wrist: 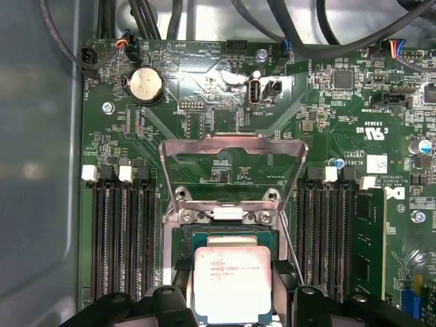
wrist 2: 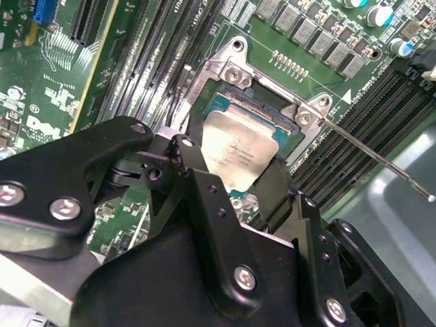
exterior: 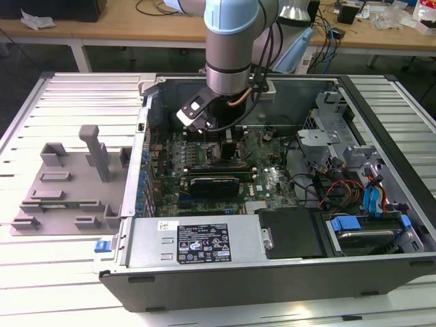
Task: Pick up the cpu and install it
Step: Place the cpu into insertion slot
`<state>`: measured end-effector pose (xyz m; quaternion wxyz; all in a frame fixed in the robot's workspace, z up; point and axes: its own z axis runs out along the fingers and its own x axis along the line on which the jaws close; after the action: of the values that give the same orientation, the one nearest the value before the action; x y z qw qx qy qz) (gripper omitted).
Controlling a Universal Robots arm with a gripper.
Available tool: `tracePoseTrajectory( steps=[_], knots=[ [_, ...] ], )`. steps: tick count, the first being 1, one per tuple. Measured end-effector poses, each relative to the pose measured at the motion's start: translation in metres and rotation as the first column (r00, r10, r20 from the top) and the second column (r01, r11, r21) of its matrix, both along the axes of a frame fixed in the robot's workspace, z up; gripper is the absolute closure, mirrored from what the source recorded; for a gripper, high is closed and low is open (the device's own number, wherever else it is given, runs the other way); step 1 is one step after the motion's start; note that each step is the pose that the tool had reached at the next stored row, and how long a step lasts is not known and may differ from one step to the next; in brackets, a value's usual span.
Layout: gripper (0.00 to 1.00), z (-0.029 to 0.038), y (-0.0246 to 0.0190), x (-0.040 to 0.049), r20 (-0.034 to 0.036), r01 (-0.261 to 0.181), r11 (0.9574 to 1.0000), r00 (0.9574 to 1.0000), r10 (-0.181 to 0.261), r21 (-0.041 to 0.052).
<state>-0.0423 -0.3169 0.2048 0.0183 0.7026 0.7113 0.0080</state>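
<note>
Over the socket point(wrist: 231, 235) near the middle of the motherboard point(wrist: 204, 88), the gripper point(wrist: 232, 276) holds the cpu point(wrist: 233, 285), its jaws closed on two opposite edges of the chip. The cpu lies flat, silver top up, covering part of the socket; whether it touches the socket cannot be told. The load plate point(wrist: 231, 142) stands swung open toward the battery point(wrist: 144, 84). Memory slots point(wrist: 122, 231) flank the socket. In the exterior view the arm point(exterior: 231, 41) reaches down into the open case point(exterior: 272, 272).
</note>
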Motion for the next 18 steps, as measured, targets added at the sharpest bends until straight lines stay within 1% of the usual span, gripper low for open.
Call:
tracePoseTrajectory(
  steps=[2,3,10,12,18],
  knots=[
    [0.45,-0.0005,0.0004,-0.0004,0.0,0.003,1.0,1.0,-0.003,0.0001],
    [0.45,-0.0008,0.0005,-0.0005,0.0,0.016,0.9999,0.9999,-0.016,0.0002],
    [0.45,-0.0034,0.0023,-0.0016,0.0001,0.017,0.9999,0.9999,-0.017,0.0003],
    [0.45,-0.005,0.0024,-0.0019,0.0,0.017,0.9999,0.9999,-0.017,0.0001],
    [0.45,-0.0054,0.0025,-0.002,0.0001,0.017,0.9999,0.9999,-0.017,0.0003]
  ],
)
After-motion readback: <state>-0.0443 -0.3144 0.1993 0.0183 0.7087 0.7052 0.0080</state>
